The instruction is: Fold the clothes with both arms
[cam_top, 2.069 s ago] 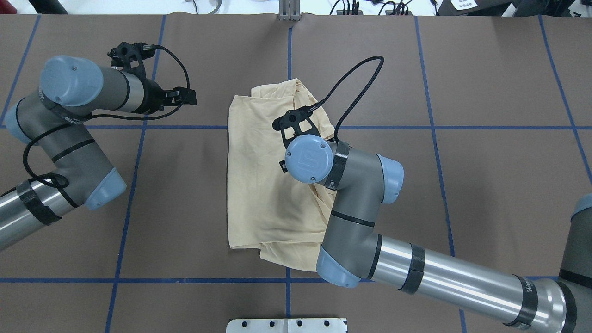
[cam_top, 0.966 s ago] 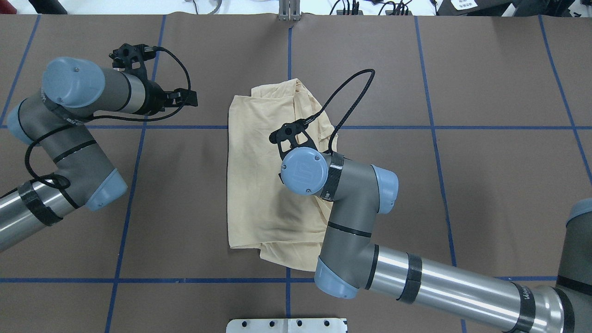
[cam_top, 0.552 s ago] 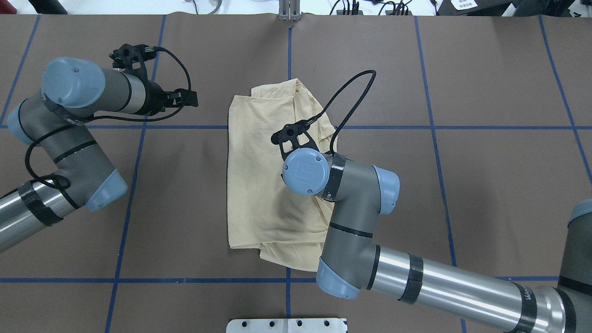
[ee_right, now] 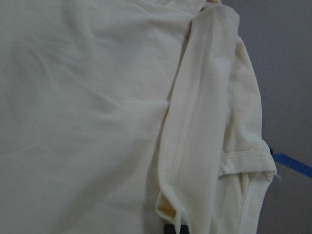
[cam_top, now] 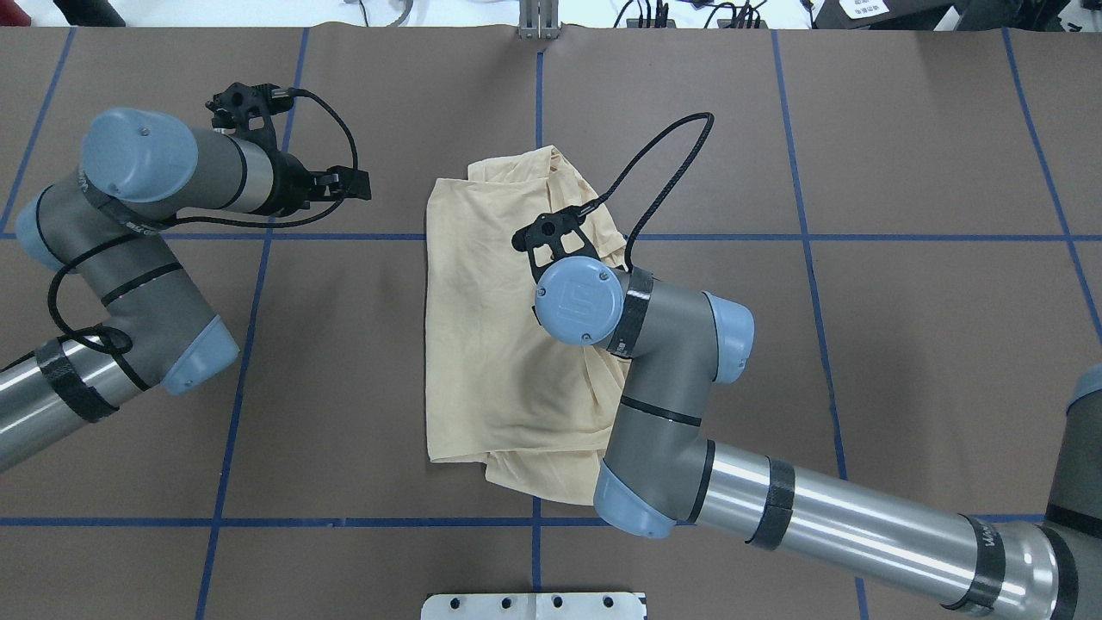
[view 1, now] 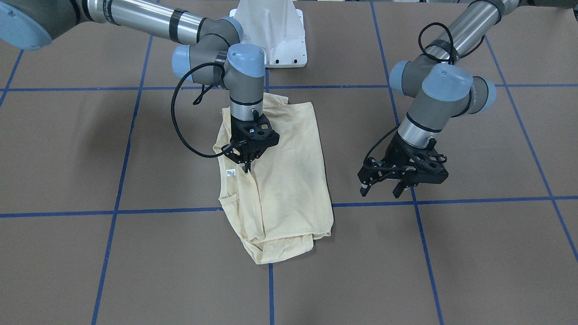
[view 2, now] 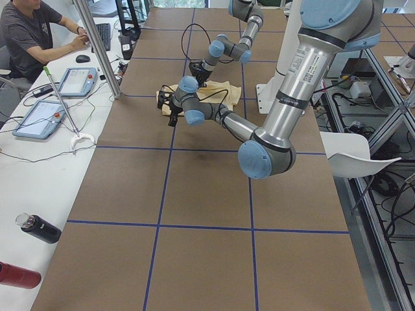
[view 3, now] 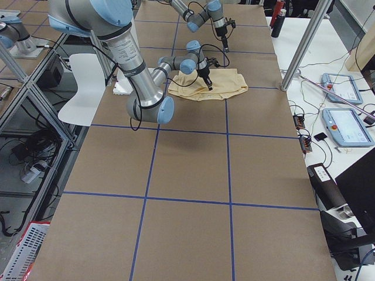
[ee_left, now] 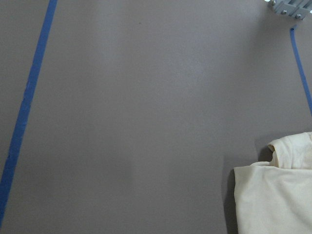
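Observation:
The cream-yellow T-shirt (view 1: 289, 180) lies folded in a long rectangle at mid-table (cam_top: 482, 344), print hidden, its small white neck label (view 1: 230, 172) showing. My right gripper (view 1: 246, 168) points straight down at the shirt's edge next to the label, fingers together on a folded strip of cloth (ee_right: 190, 146). My wrist hides its fingers in the overhead view. My left gripper (view 1: 380, 189) is open and empty, hovering over bare table beside the shirt (cam_top: 357, 183). Its wrist view shows only a corner of the shirt (ee_left: 273, 200).
Brown table cover with blue tape grid lines (cam_top: 250, 344). The white pedestal base (view 1: 271, 36) stands at the robot's edge. A metal bracket (cam_top: 538, 21) sits at the far edge. An operator (view 2: 32, 32), tablets and bottles (view 2: 39, 228) are at a side desk.
My right wrist dipped toward the robot's side over the shirt, then moved back away to about where it began. The left arm and the shirt's outline have barely changed.

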{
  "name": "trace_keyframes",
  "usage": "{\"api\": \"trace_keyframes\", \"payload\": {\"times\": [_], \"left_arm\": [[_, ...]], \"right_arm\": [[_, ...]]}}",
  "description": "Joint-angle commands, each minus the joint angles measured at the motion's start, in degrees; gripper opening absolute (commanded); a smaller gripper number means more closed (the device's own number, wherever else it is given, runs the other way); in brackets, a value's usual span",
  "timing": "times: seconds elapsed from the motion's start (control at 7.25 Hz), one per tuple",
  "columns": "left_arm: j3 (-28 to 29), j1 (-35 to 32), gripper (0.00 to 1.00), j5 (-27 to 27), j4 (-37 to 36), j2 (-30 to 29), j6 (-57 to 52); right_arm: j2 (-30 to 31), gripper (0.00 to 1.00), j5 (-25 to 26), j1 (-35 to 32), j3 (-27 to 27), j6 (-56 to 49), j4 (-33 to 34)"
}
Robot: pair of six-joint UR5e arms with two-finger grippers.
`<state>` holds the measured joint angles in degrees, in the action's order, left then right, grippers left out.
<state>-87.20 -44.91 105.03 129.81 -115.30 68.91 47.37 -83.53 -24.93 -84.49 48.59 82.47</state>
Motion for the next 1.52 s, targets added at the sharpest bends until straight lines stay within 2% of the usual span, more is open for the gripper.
{"api": "trace_keyframes", "payload": {"times": [0.0, 0.28, 0.55, 0.69, 0.83, 0.97, 1.1, 1.38], "left_arm": [[-0.1, 0.0, 1.00, 0.0, 0.0, -0.1, 0.0], [0.0, 0.4, 1.00, 0.0, 0.0, -0.5, 0.7], [-0.2, 0.8, 1.00, 0.0, 0.0, -0.7, 1.7], [-0.2, 0.8, 1.00, 0.0, 0.0, -0.7, 1.7], [-0.2, 0.8, 1.00, 0.0, 0.0, -0.7, 1.7], [-0.1, 0.9, 1.00, 0.0, 0.0, -0.7, 1.7], [0.0, 0.8, 1.00, 0.0, 0.0, -0.7, 1.7], [0.1, 0.8, 1.00, 0.0, 0.0, -0.7, 1.6]], "right_arm": [[0.2, 0.00, -1.0, -1.3, -0.2, -0.1, 0.0], [2.9, 0.00, -0.9, -1.9, -1.3, -0.1, 0.1], [6.3, 0.00, -4.1, -3.1, -5.7, 0.4, 0.7], [6.5, 0.12, -7.1, -4.2, -6.5, 0.7, 2.0], [6.7, 0.36, -7.3, -4.2, -6.7, 1.0, 2.5], [7.1, 0.73, -7.3, -4.2, -6.7, 1.1, 2.5], [7.1, 1.00, -7.1, -4.1, -6.7, 1.2, 2.4], [6.3, 1.00, -7.3, -7.1, -6.5, 0.7, 1.8]]}}
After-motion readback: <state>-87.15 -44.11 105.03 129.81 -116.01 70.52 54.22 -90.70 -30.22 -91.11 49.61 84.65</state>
